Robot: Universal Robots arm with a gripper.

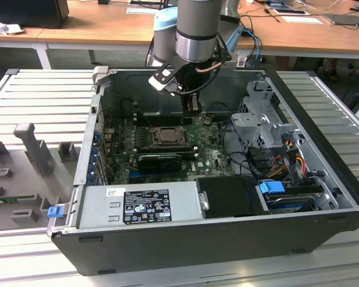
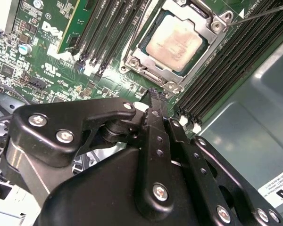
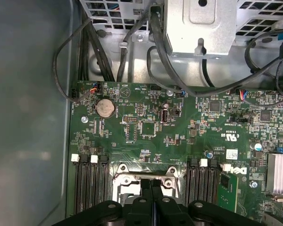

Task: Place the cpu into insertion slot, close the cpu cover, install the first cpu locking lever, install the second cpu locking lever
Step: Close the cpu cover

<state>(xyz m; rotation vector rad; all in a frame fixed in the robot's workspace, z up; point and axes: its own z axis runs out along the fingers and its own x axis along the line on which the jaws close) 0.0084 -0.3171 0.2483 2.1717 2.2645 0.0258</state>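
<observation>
The gripper (image 2: 156,94) has its two black fingers pinched right together with nothing between them, and the tips sit just off one edge of the cpu cover (image 2: 216,34); in the first wrist view the gripper (image 3: 151,187) shows the same thing, fingers side by side right above the silver frame; the cpu (image 2: 176,41) is already sitting in the insertion slot (image 1: 149,135), tan-grey face up, and the cover lies flat around it so the chip shows through the window; a thin metal rod (image 2: 266,13) runs off from one corner of the frame, can't really tell whether it's hooked down; long black memory slots (image 2: 104,28) flank the socket on both sides, all on the green motherboard (image 3: 146,127), which also carries a round coin battery (image 3: 105,108); past the board there are black cables (image 3: 89,42) and a grey metal drive cage (image 3: 203,23); in the exterior view the arm comes straight down into the open computer case (image 1: 167,239), gripper (image 1: 192,106) near the socket, case lying on a slatted grey table (image 1: 42,95).
</observation>
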